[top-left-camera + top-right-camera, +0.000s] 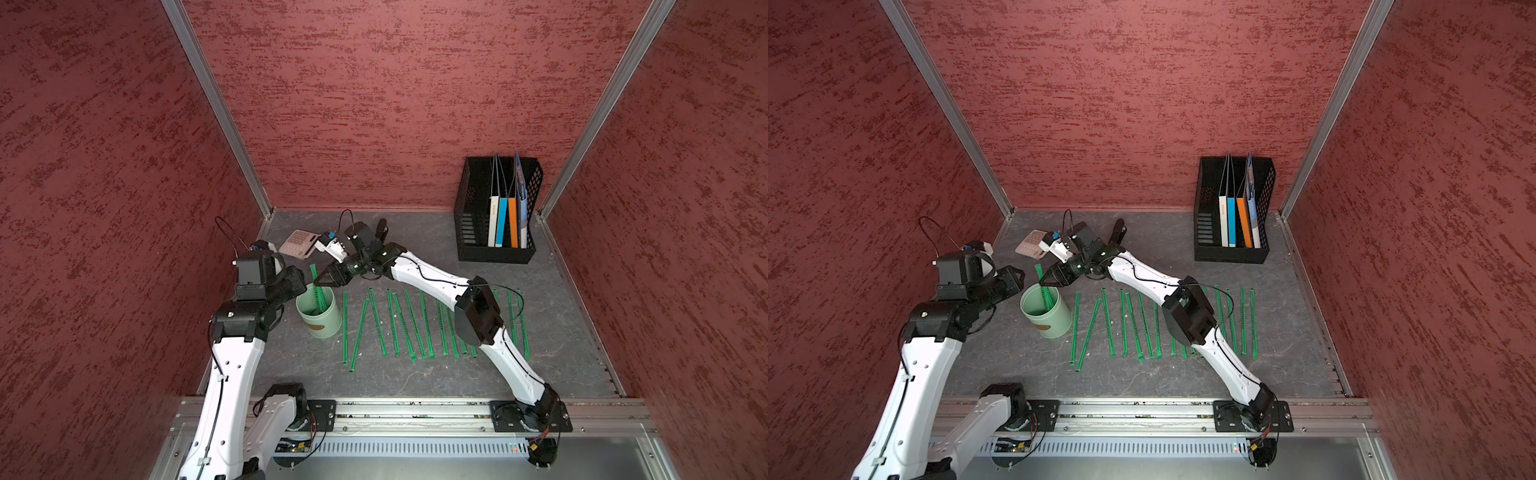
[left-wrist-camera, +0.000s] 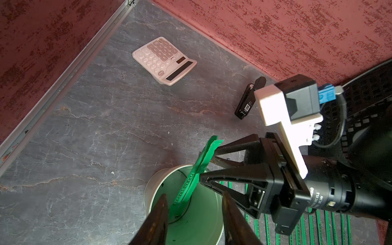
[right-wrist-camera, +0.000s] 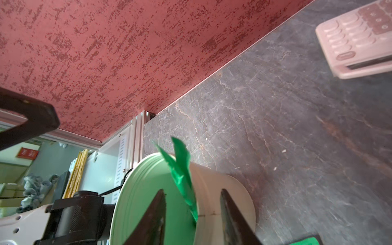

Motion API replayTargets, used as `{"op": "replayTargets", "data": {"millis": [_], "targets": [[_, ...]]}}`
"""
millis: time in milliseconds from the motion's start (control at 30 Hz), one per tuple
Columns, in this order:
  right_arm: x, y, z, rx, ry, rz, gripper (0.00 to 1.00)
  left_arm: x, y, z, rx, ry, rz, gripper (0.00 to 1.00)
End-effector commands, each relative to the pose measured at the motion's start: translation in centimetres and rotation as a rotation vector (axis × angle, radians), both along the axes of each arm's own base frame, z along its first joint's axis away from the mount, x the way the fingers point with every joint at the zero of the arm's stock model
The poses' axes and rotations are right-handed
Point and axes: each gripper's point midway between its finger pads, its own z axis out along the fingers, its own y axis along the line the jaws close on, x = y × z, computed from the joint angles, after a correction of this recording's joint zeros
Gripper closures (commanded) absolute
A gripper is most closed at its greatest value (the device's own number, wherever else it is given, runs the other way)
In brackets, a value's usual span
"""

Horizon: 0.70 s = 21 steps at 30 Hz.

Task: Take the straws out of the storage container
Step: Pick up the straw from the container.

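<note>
The storage container [image 1: 322, 324] [image 1: 1054, 322] is a pale mint cup standing upright at the left of the table. Two green straws [image 1: 318, 291] [image 2: 197, 171] [image 3: 182, 169] lean inside it, their tops above the rim. My right gripper [image 1: 318, 284] [image 2: 207, 165] [image 3: 192, 191] is open, and its fingers straddle these straws above the cup with a gap on each side. My left gripper [image 1: 302, 286] [image 2: 194, 194] is open at the cup's left rim, and I cannot tell whether it touches. Several more straws [image 1: 395, 324] [image 1: 1129, 324] lie in a row on the table.
A pink calculator [image 1: 297, 243] [image 2: 164, 60] and a small black device [image 1: 381, 227] [image 2: 247, 99] lie behind the cup. A black mesh file rack [image 1: 494, 216] with folders stands at the back right. My right arm [image 1: 478, 311] reaches across above the row of straws. Red walls close in three sides.
</note>
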Motion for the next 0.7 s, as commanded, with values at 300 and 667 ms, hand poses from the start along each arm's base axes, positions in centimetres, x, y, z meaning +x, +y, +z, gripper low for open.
{"op": "replayTargets", "data": {"millis": [300,667], "targets": [[-0.1,1.1,2.6,0.080,-0.028,0.023,0.80,-0.5,0.1,-1.1,-0.014,0.020,-0.009,0.58],[-0.2,0.8,3.9,0.088,-0.044,0.018,0.99,-0.6,0.3,-1.2,-0.025,0.017,-0.007,0.58]]}}
